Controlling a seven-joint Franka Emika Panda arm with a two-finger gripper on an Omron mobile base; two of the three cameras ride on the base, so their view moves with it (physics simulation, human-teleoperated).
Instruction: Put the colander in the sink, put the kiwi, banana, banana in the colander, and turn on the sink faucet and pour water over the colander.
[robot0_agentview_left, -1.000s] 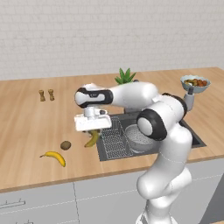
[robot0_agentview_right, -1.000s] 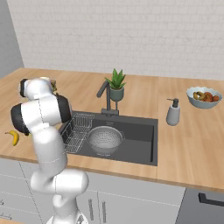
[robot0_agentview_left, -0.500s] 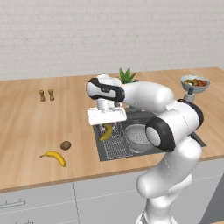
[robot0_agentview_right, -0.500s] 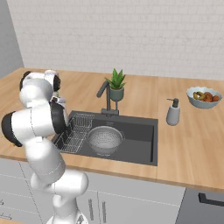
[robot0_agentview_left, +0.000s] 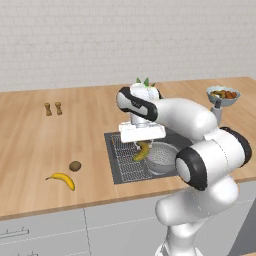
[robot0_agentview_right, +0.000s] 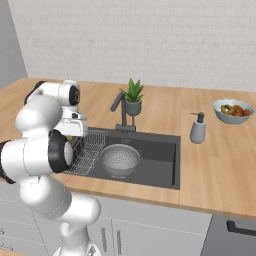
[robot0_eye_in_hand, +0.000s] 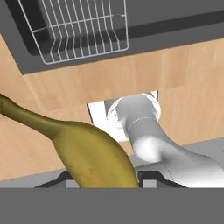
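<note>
My gripper (robot0_agentview_left: 142, 144) is shut on the duller banana (robot0_agentview_left: 143, 151), which hangs above the wire rack (robot0_agentview_left: 126, 159) at the left side of the sink (robot0_agentview_left: 150, 172). In the hand view this banana (robot0_eye_in_hand: 89, 153) lies close between the finger tips, with the rack (robot0_eye_in_hand: 83, 26) beyond it. The grey colander (robot0_agentview_left: 162, 157) sits in the sink basin just right of the held fruit, and the colander (robot0_agentview_right: 120, 158) looks empty. The kiwi (robot0_agentview_left: 75, 166) and the bright yellow banana (robot0_agentview_left: 62, 180) lie on the counter left of the sink. The faucet (robot0_agentview_right: 119, 109) stands behind the basin.
A potted plant (robot0_agentview_right: 132, 97) stands next to the faucet. A soap dispenser (robot0_agentview_right: 198, 129) and a pale-blue fruit bowl (robot0_agentview_right: 232, 111) are on the counter to the right. Two small shakers (robot0_agentview_left: 53, 108) stand at the far left.
The arm has swung right with the duller banana, from over the counter beside the sink to above the wire rack. The kiwi and the other banana have not moved.
</note>
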